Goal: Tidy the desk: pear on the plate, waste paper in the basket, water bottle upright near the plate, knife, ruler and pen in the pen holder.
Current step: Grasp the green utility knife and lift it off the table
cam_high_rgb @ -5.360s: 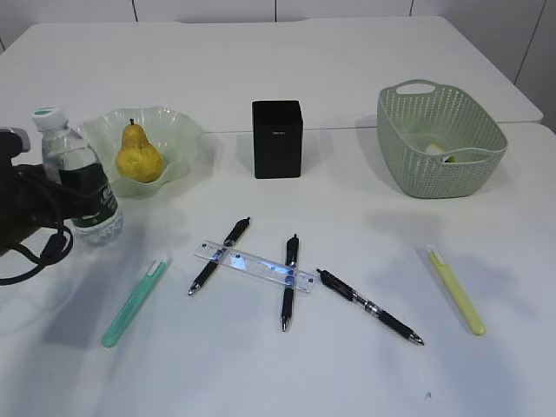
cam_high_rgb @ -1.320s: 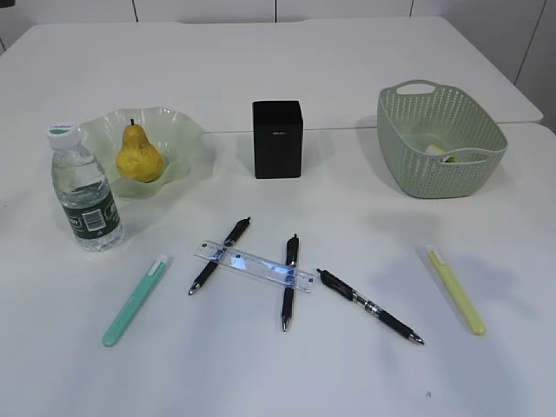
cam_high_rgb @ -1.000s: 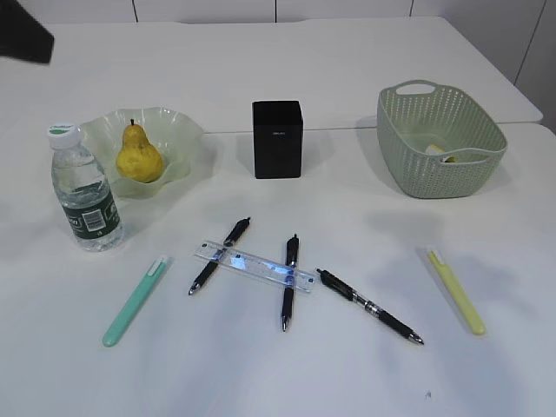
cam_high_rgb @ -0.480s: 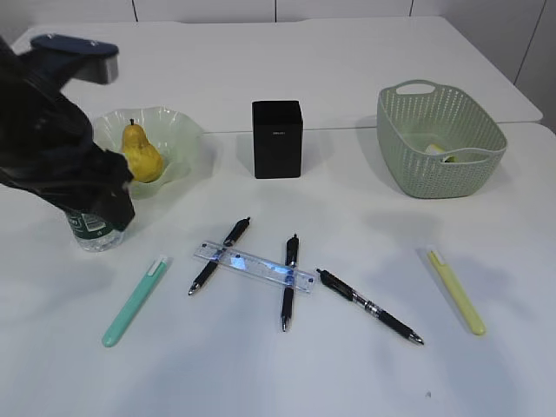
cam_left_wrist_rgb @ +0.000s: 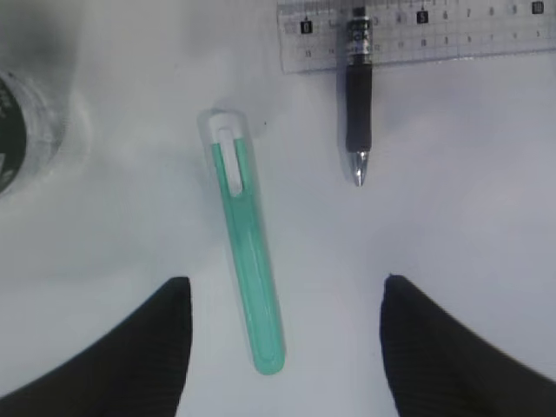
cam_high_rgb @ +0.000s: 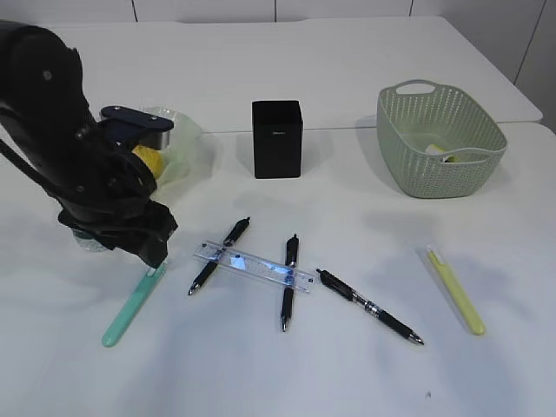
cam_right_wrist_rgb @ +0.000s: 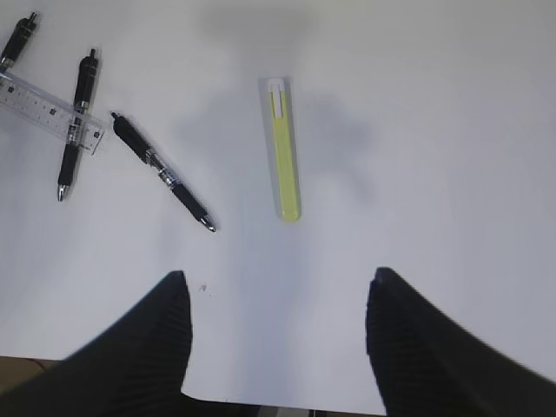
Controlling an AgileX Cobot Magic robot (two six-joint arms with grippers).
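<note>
My left arm is big and black, and it hides most of the plate, the pear and the water bottle behind it. My left gripper hangs over the desk with its fingers spread wide and holding nothing. The green knife lies flat right between them, its white end pointing away from me. Just past it a black pen lies across the clear ruler. The bottle sits off to one side. My right gripper is spread wide too, with nothing in it. The yellow knife lies ahead of it, apart. The pen holder and basket stand far back.
</note>
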